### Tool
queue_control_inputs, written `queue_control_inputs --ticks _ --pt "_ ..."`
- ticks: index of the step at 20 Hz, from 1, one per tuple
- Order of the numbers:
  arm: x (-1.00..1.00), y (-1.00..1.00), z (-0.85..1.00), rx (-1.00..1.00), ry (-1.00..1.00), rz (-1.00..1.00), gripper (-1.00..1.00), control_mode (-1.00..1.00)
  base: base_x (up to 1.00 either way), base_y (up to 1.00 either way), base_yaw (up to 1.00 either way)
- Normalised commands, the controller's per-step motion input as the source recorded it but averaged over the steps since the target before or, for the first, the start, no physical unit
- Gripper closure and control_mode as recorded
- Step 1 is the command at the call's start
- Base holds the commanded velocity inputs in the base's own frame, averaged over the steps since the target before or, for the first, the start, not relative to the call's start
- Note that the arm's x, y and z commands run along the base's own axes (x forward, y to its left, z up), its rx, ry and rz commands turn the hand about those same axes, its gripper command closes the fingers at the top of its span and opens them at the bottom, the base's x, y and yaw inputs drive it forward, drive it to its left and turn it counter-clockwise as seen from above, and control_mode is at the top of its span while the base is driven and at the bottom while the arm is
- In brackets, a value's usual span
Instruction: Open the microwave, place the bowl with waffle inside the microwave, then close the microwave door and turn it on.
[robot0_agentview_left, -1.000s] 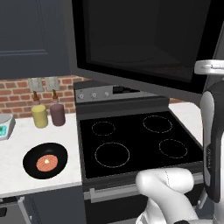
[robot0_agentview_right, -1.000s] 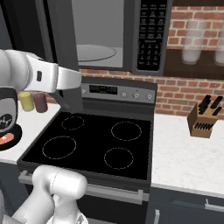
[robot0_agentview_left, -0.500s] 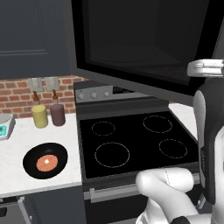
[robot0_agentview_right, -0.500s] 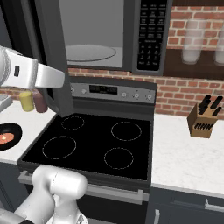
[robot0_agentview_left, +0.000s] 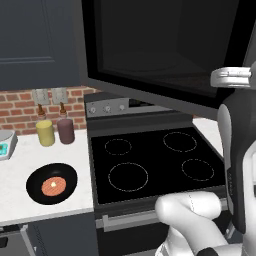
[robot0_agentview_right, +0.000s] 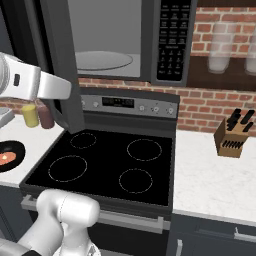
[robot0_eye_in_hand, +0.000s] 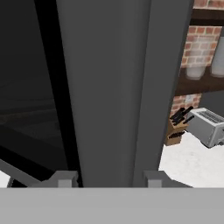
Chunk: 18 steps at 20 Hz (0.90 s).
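The microwave (robot0_agentview_right: 172, 40) hangs above the stove with its light grey interior and turntable (robot0_agentview_right: 102, 60) exposed. The microwave door (robot0_agentview_right: 60, 75) stands swung wide out to the left; from the left base view its black window (robot0_agentview_left: 160, 45) looms over the stove. In the hand view the door's edge (robot0_eye_in_hand: 113, 87) runs up between my gripper's (robot0_eye_in_hand: 110, 178) two fingertips, which stand apart on either side of it. The black bowl (robot0_agentview_left: 35, 186) with the orange-brown waffle (robot0_agentview_left: 53, 186) rests on the white counter left of the stove, also seen as the bowl (robot0_agentview_right: 15, 150) at the left edge.
A black stove (robot0_agentview_left: 150, 160) with four rings lies below the microwave. A yellow bottle (robot0_agentview_left: 45, 132) and a maroon bottle (robot0_agentview_left: 65, 131) stand behind the bowl. A knife block (robot0_agentview_right: 232, 135) sits on the right counter, and a toaster (robot0_eye_in_hand: 208, 127) beside it.
The microwave door has swung further open to the left, and my arm has moved left with it. The bowl has not moved.
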Motion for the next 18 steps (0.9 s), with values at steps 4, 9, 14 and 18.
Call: queue_control_inputs --ticks 4,9,14,18 --pt "0.00 0.00 0.00 0.00 0.00 0.00 -1.00 -1.00 0.00 0.00 0.00" --pt "0.00 0.00 0.00 0.00 0.00 0.00 -1.00 -1.00 0.00 0.00 0.00" --pt "-0.16 -0.01 -0.03 0.00 0.00 0.01 -1.00 -1.00 0.00 0.00 0.00" --pt "-0.98 -0.04 0.00 0.00 -0.02 0.01 -1.00 -1.00 0.00 0.00 0.00"
